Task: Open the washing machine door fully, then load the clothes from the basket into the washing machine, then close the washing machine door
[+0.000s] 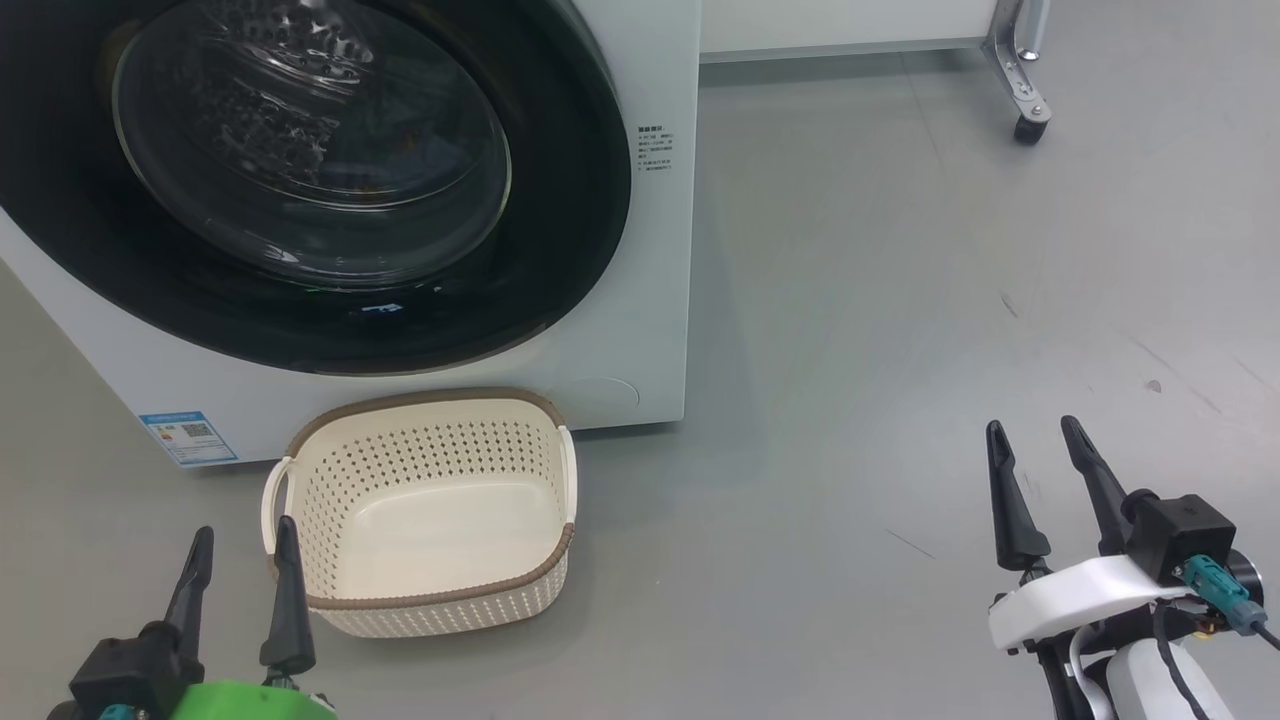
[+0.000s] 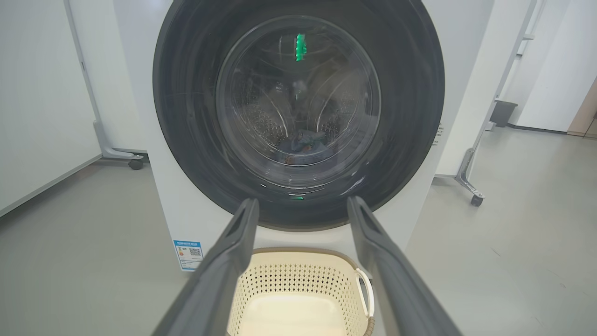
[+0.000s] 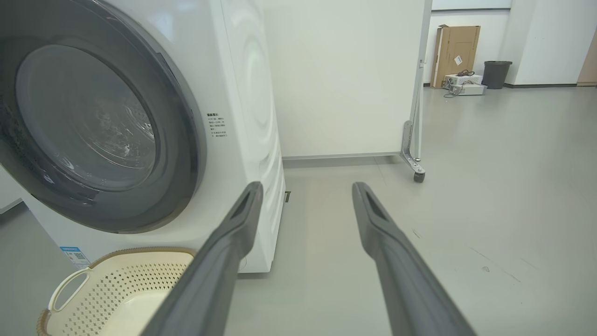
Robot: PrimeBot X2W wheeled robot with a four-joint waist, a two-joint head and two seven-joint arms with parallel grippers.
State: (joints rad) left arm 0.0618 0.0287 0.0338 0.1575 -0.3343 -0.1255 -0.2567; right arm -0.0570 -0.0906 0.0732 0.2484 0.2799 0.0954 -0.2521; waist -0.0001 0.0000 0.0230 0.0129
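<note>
My left gripper and right gripper hang open and empty, near me. The basket sits bare before the washing machine. Its door is shut with the clothes behind the glass, so I judge the job finished.

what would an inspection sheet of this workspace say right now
surface: smooth grey floor, faint scuffs.
job's things: big white front-loading washing machine with its round black-rimmed glass door shut; bluish garment inside the drum behind the glass; cream perforated plastic basket on the floor before the machine, holding nothing.
clutter: nothing seen.
grippers: left tool open, holding nothing; right tool open, holding nothing.
cables: teal plug on a black cable at the right wrist.
surroundings: white wheeled partition panel, brown cardboard box, dark bin by the far wall.
</note>
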